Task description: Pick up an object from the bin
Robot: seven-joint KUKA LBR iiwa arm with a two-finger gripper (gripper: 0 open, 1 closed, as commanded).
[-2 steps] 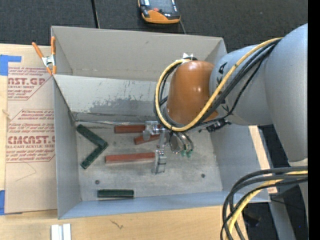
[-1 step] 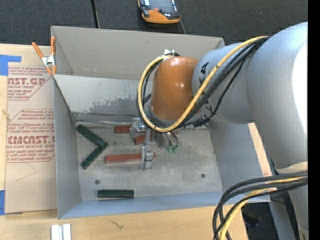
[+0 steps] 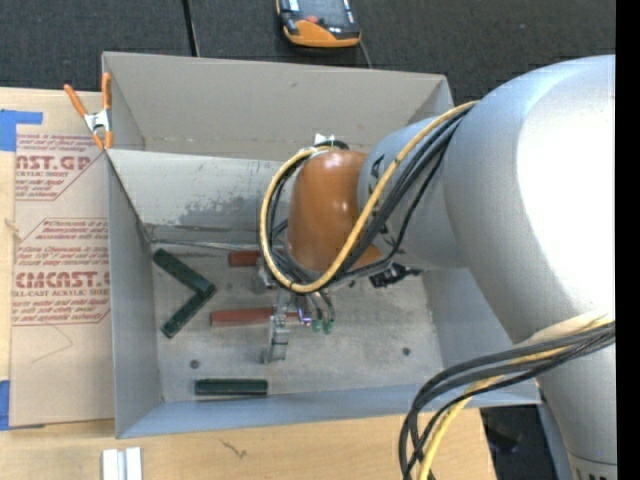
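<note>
In the middle of the grey metal bin, the gripper sits beside a flat reddish-brown bar; I cannot tell how far open it is.

Dark green L-shaped piece lies at the left of the bin floor; a dark green bar lies flat near the front wall. An orange-and-black device sits outside, beyond the far wall.

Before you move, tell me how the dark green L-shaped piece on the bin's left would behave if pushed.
The L-shaped piece looks rigid, with straight arms, so it probably won't flex. It lies flat on the bin floor, so it should slide or pivot, not roll.
</note>
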